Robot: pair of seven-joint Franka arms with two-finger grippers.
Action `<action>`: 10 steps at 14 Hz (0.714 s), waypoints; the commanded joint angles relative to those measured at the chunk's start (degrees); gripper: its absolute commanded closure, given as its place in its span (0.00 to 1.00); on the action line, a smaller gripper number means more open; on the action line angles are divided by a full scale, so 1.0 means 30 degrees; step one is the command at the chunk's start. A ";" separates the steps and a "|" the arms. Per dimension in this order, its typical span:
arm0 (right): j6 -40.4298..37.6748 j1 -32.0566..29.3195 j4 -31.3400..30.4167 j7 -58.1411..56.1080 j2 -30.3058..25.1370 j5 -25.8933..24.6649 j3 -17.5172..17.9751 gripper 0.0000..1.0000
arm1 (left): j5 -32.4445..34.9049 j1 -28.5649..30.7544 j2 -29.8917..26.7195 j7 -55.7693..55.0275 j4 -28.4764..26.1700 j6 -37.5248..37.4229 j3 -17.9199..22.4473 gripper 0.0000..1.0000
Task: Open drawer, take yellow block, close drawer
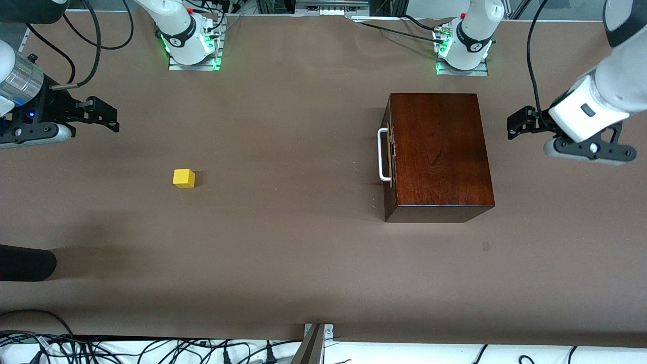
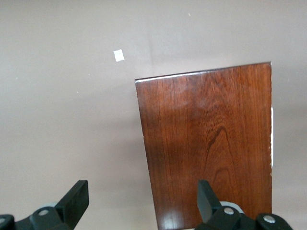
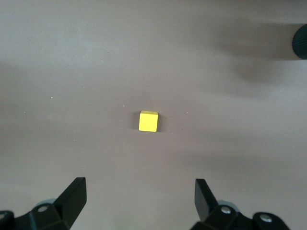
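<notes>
While wide open and empty, right end effector (image 1: pixel 112 117) well apart from yellow block (image 1: pixel 183 178) on table (image 1: pixel 283 242).

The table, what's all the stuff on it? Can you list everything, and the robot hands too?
table: one, brown, under everything.
wooden box: one, dark reddish-brown, on the table toward the left arm's end.
drawer: one, dark front, shut in the box's side that faces the right arm's end.
handle: one, white, on the drawer front.
yellow block: one, bright yellow, alone on the table toward the right arm's end, outside the drawer.
white patch: one, tiny, on the table beside the box.
left gripper: one, black, open, holding nothing, by the box at its own end.
right gripper: one, black, open, holding nothing, well apart from the block.
</notes>
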 commanded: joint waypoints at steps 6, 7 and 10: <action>0.0064 0.0060 0.0520 -0.0163 0.0205 -0.0117 0.0068 0.00 | -0.0322 0.0539 -0.2229 -0.3329 -0.3786 0.2010 0.0628 0.00; 0.0064 0.0060 0.0520 -0.0163 0.0205 -0.0146 0.0068 0.00 | -0.0293 0.0510 -0.2200 -0.3125 -0.3787 0.2160 0.0657 0.00; 0.0064 0.0060 0.0520 -0.0193 0.0234 -0.0146 0.0068 0.00 | -0.0526 0.0510 -0.2345 -0.0236 -0.4194 0.2950 0.0976 0.00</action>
